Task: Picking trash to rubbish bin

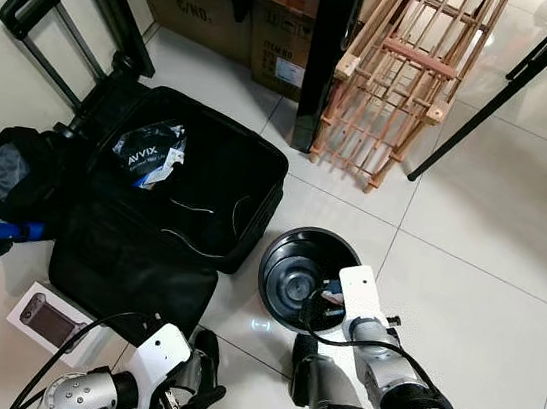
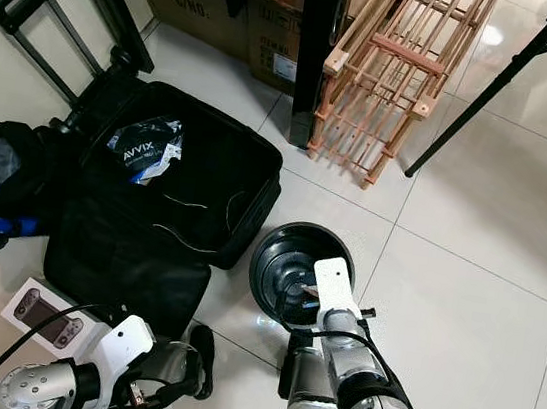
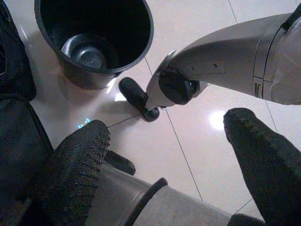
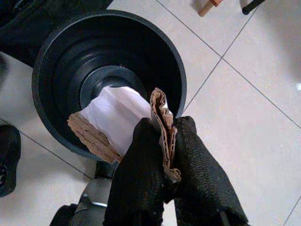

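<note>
A black round rubbish bin (image 1: 278,254) stands on the tiled floor in front of me. My right gripper (image 4: 164,131) is shut on a crumpled piece of brown-and-white paper trash (image 4: 115,115), held just above the bin's open mouth (image 4: 56,47). In the eye views that gripper (image 1: 328,296) sits over the bin's near rim. My left gripper (image 1: 199,374) hangs low near the floor to the bin's left, open, with nothing between its fingers (image 3: 77,162). The bin's bottom looks bare.
An open black suitcase (image 1: 188,203) lies left of the bin, with an AVVIX packet (image 1: 149,153) inside. A white device box (image 1: 45,317) rests on the floor near my left arm. A wooden rack (image 1: 401,80), cardboard boxes (image 1: 280,39) and a table leg (image 1: 499,98) stand beyond.
</note>
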Tool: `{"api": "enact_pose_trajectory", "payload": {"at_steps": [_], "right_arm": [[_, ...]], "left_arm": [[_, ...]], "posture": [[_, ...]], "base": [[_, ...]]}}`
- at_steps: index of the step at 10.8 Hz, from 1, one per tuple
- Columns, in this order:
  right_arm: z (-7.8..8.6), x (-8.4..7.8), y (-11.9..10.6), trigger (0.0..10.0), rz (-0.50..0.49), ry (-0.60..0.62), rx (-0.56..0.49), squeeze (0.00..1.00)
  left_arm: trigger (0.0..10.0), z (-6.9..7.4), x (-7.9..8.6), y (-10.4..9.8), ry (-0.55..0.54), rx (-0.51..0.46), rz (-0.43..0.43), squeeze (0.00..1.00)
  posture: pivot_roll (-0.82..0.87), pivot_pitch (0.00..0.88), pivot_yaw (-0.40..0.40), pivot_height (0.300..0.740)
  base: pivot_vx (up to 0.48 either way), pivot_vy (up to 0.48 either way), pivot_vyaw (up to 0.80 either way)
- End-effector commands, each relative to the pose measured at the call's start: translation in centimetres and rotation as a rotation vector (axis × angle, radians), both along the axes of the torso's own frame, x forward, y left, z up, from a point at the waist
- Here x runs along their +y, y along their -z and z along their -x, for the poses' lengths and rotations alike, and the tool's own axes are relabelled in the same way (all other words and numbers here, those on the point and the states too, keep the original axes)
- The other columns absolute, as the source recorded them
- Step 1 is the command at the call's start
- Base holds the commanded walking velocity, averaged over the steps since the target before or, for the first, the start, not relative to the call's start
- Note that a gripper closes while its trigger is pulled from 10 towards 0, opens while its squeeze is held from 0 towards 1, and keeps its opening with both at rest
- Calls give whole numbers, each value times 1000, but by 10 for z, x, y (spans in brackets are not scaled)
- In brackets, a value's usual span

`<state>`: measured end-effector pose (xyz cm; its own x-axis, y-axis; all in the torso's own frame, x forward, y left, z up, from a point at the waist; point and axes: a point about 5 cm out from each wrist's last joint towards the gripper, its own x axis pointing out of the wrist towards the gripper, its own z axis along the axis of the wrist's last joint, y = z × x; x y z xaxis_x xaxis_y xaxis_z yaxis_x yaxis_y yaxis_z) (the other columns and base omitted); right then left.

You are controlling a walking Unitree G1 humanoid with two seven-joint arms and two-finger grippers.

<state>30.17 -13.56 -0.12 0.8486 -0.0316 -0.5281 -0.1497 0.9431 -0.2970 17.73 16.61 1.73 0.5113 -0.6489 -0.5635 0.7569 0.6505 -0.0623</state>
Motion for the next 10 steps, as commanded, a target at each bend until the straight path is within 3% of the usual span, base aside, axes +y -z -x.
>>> {"api": "enact_pose_trajectory", "payload": {"at_steps": [1,10], "right_arm": [[12,0,13,10000,-3,-2,52,1000],[13,2,12,10000,-42,-11,35,1000]], "left_arm": [[10000,13,3,10,-4,53,-15,0],[10000,14,1,11,3,52,-18,0]], "posture": [[148,467,18,740],[146,466,20,740]], "base": [[0,0,0],[0,0,0]]}}
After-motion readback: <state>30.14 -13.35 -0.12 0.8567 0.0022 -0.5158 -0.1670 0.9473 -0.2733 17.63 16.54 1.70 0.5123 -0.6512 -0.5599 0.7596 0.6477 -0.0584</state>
